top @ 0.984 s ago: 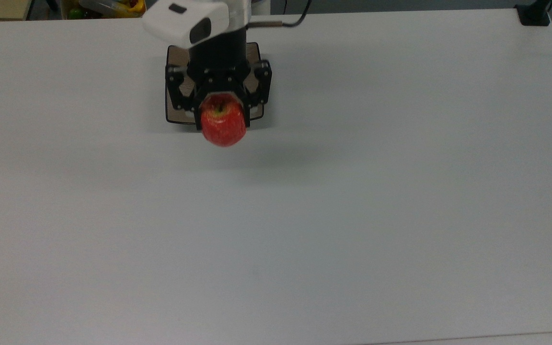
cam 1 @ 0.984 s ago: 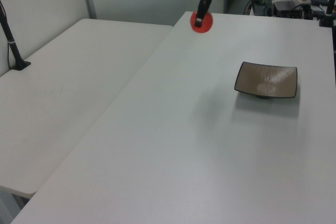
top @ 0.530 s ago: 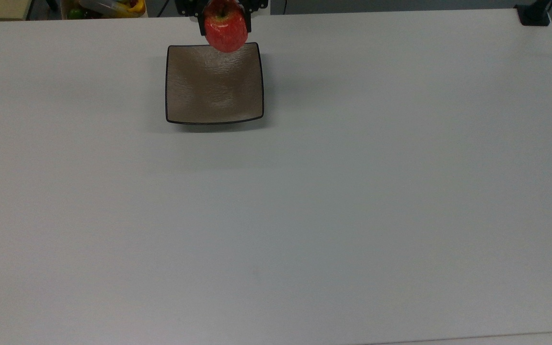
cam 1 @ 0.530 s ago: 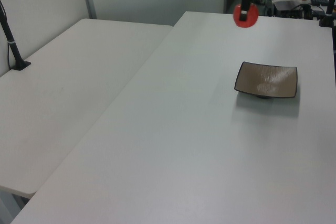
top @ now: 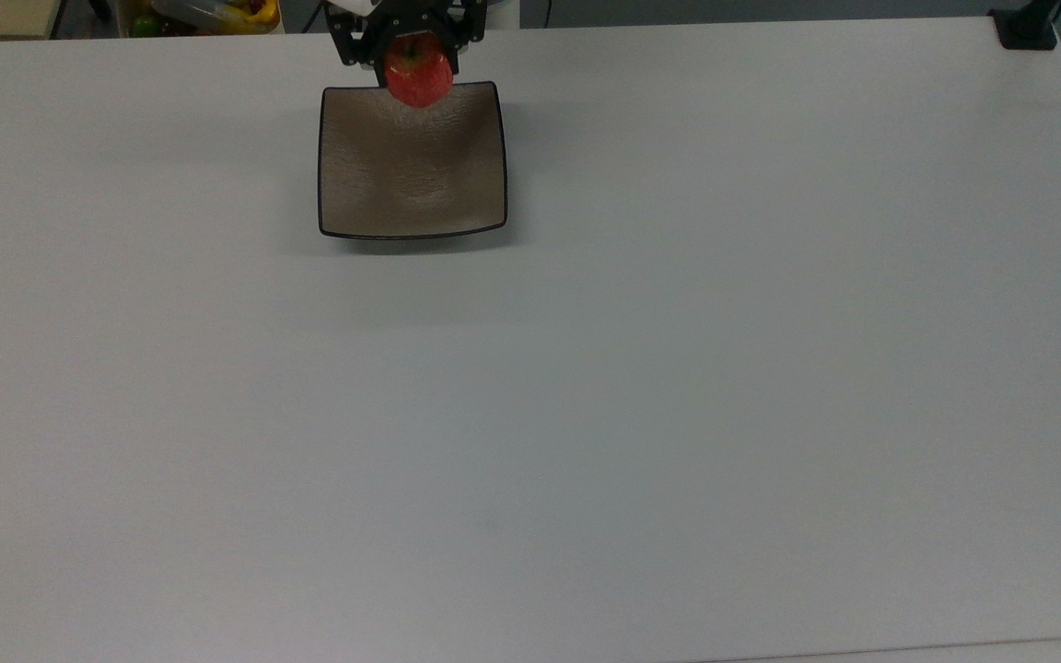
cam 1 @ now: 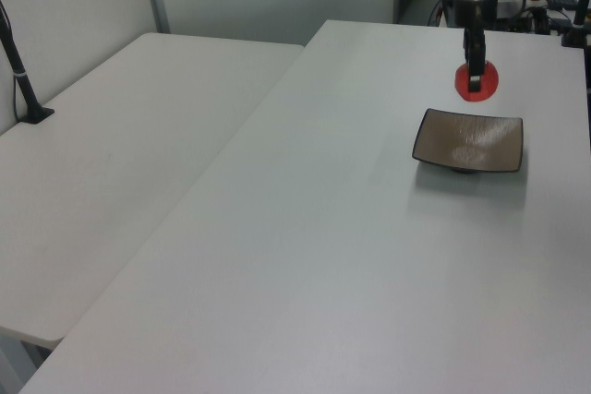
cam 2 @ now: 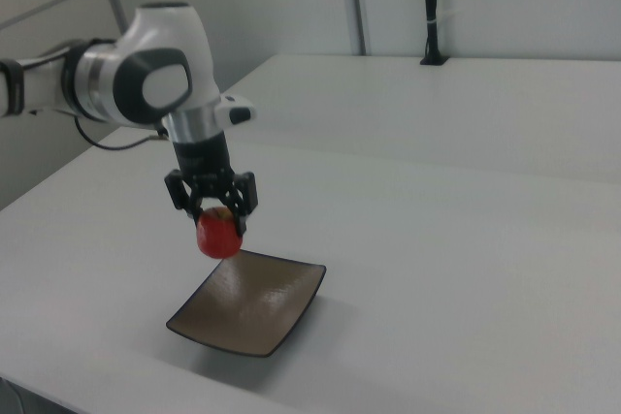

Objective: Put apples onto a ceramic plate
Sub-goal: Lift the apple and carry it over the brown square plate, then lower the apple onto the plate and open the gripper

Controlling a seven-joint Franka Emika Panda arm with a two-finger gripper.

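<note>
- Since 0.5 s ago your tool (top: 419, 57) has come down w/ the small glossy red apple (top: 419, 81): in the top view the fruit looks smaller and has slid a little toward the top view's left; in the left view it has dropped from high over the desk's far end to just above the plate's far side.
- 1 s ago the arm covered the plate in the top view; now the plate lies open to that camera, in the same spot.
- Tool state: black fingers clamped on the apple, gripping its upper half; the yellow-green stem patch faces up between them. Right view confirms it, tool (cam 2: 215, 207) closed round the apple (cam 2: 219, 235).
- Apple position: airborne, not touching anything below. In the right view it hangs over the far rim of the square taupe-brown ceramic plate (cam 2: 277, 312); in the top view it overlaps the plate's (top: 411, 175) upper edge; the left view puts the apple (cam 1: 476, 81) near the plate's (cam 1: 469, 140) far edge.
- The plate is bare, resting flat on the white desk (top: 678, 368).
- Progress, as I judge it: pick and carry done, approach mostly done. Left for you: shift toward plate centre, lower till contact, let go, pull clear.
- Watch out: released this close to the rim, a round apple could roll off the upturned edge, so centre it first.
</note>
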